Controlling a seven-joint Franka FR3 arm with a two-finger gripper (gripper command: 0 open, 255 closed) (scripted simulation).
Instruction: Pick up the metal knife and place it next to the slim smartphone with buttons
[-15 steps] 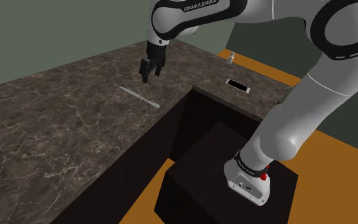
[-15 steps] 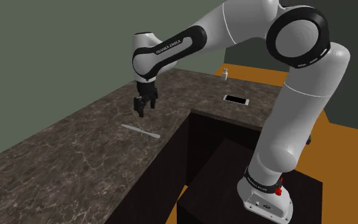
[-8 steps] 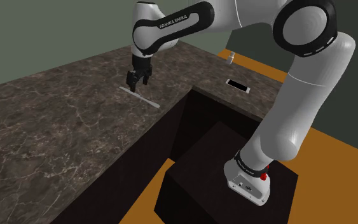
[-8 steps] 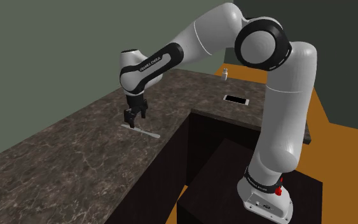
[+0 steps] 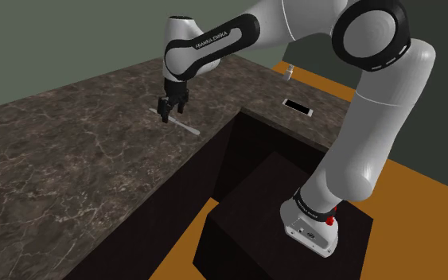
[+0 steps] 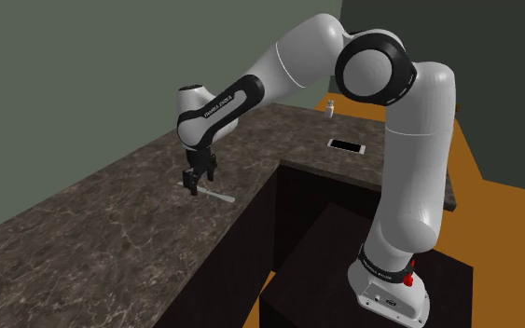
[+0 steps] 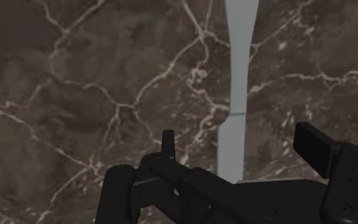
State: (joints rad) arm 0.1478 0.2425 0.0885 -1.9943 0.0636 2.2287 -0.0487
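Observation:
A slim pale grey knife (image 5: 183,125) (image 6: 217,196) lies flat on the dark marbled counter (image 5: 71,159), near the edge where the counter turns a corner. My black gripper (image 5: 165,116) (image 6: 192,186) points down over one end of it, just above the surface. In the wrist view the knife (image 7: 238,83) runs straight out from between the fingers (image 7: 168,143), which stand wide apart on either side without touching it; the gripper (image 7: 238,139) is open. The smartphone (image 5: 298,106) (image 6: 347,146), dark-screened with a white rim, lies flat on the other leg of the counter.
A small pale bottle-like object (image 5: 290,72) (image 6: 330,107) stands beyond the phone near the counter's far end. A dark recess drops between the counter legs, where the black stand (image 5: 254,215) sits. Orange floor (image 5: 421,239) lies beyond.
The arm has swung toward the shoulder view's left and lowered the open gripper from above the counter down onto the knife's end. The knife and the phone have not moved.

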